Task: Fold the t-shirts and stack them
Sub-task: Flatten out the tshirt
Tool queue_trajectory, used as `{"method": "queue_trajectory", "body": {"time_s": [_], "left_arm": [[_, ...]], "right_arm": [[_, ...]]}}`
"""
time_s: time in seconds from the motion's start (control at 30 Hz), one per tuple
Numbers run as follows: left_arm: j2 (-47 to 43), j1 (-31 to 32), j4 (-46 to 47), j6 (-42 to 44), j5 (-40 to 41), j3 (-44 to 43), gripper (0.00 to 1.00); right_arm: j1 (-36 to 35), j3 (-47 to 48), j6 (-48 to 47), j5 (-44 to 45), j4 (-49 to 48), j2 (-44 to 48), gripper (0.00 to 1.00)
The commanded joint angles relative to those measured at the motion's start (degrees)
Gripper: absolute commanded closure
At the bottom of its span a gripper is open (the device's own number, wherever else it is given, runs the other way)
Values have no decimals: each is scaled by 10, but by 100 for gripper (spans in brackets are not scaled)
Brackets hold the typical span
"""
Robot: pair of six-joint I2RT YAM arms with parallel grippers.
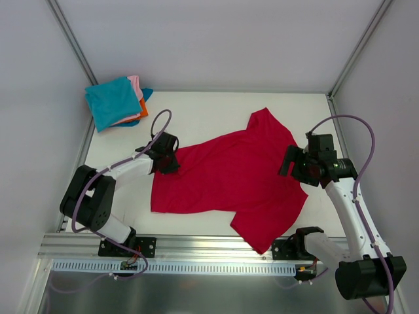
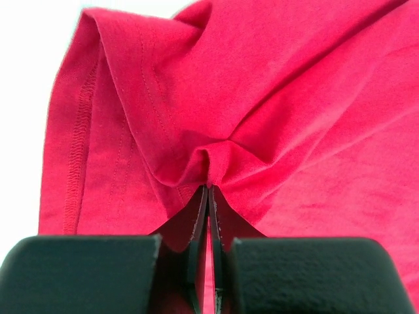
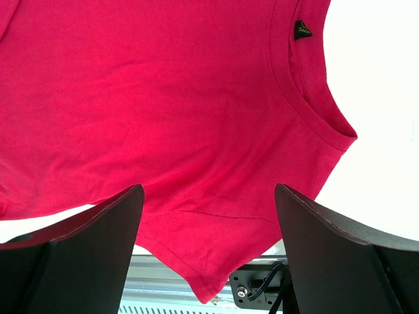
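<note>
From above, the red t-shirt [image 1: 229, 180] lies spread on the table [image 1: 209, 108]; folded shirts [image 1: 118, 103] sit far left. My left gripper [image 2: 208, 196] pinches its bunched hem; my right gripper [image 3: 209, 216] hovers wide open.

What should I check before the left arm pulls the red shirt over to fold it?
1. Left gripper shut on red shirt hem: ok, a pinch of cloth sits between the fingers.
2. Right gripper open above the collar end: ok, holding nothing.
3. Shirt spread flat: not ok, wrinkled at the pinch, near sleeve hangs over the table edge.
4. Folded stack at far left clear of the shirt: ok.
5. Grip catches both cloth layers: cannot tell.
</note>
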State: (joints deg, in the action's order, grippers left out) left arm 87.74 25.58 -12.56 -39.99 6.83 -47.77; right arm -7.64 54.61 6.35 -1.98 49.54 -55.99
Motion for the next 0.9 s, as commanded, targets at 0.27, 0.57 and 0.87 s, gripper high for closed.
{"method": "queue_trajectory", "body": {"time_s": [0.27, 0.57, 0.87], "left_arm": [[-36, 14, -1, 78, 149, -131, 100], [102, 14, -5, 141, 191, -281, 100], [176, 4, -12, 153, 287, -341, 100]], "right_arm": [[0, -6, -10, -14, -7, 8, 14], [-1, -20, -10, -33, 19, 54, 14], [0, -25, -15, -41, 48, 91, 14]]}}
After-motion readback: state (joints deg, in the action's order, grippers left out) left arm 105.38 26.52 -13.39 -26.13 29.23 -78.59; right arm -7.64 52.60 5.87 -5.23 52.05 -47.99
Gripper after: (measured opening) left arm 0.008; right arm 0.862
